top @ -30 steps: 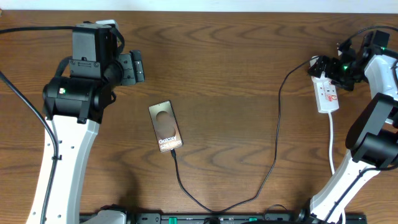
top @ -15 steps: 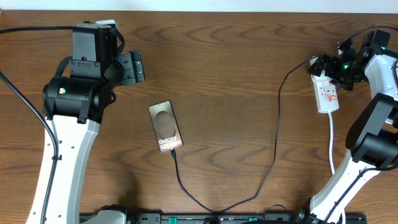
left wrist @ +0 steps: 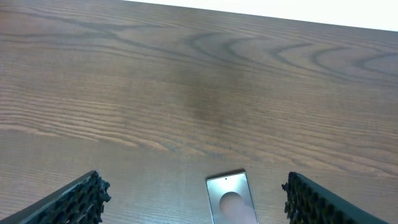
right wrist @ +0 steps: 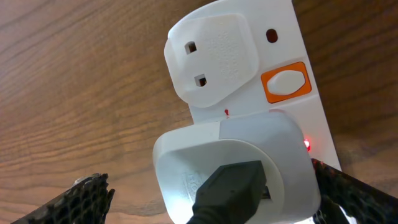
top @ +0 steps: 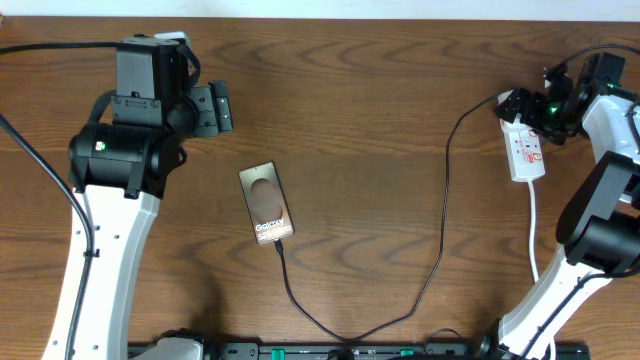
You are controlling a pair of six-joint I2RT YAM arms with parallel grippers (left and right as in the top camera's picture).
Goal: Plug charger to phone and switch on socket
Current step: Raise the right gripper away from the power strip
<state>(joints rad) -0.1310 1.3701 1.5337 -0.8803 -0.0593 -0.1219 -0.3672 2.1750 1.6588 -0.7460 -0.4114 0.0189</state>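
The phone [top: 266, 203] lies flat at mid-table, its lettering toward the near edge. The charger [top: 443, 215] cable meets the phone's near end, loops along the front edge and climbs to the socket [top: 528, 152] at far right. My right gripper [top: 522, 112] hangs open over the socket's far end. In the right wrist view its fingers [right wrist: 84, 200] straddle a white adapter head [right wrist: 236, 155] with the black plug [right wrist: 233, 186] in it. A red light [right wrist: 306, 144] glows beside an orange switch [right wrist: 285, 82]. My left gripper [top: 222, 108] is open and empty, beyond the phone [left wrist: 231, 199].
The socket's white cord [top: 533, 235] runs toward the near edge beside the right arm's base. The left arm's body [top: 125, 150] stands left of the phone. An empty white outlet sits on the socket. Bare wooden table [left wrist: 199, 93] lies ahead of the left gripper.
The right wrist has shifted very slightly over the socket's far end. The phone, cable and left arm have not moved.
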